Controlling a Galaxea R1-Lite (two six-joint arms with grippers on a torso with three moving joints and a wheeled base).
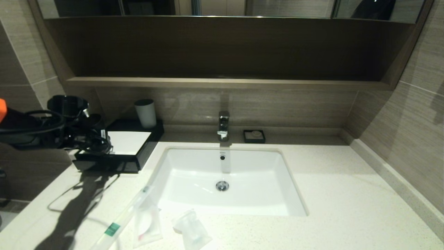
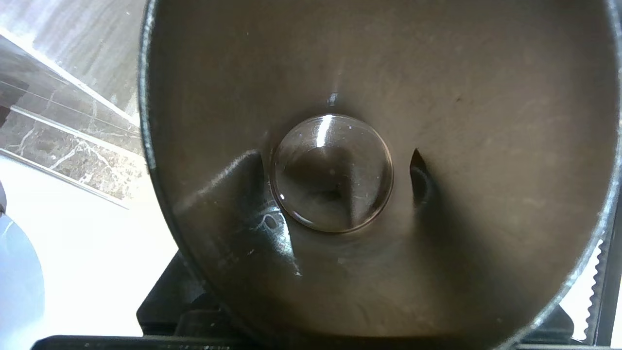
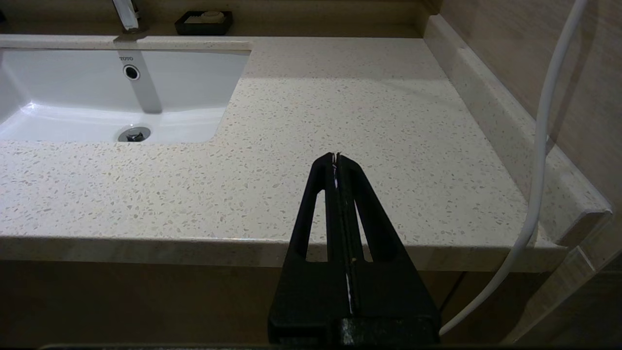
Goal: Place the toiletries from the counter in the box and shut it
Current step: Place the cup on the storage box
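A: Where is left gripper?
B: Above the box, left of sink; fingers I cannot tell.
A: Right gripper?
B: Fingers closed, empty, near table edge right of sink. Toiletries lie before sink.

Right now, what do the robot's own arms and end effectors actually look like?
The left arm is black with an orange patch and looped black cables. The right end effector is matte black: two long, flat, tapering fingers with slot cut-outs, pressed together. A white cable hangs beside it.
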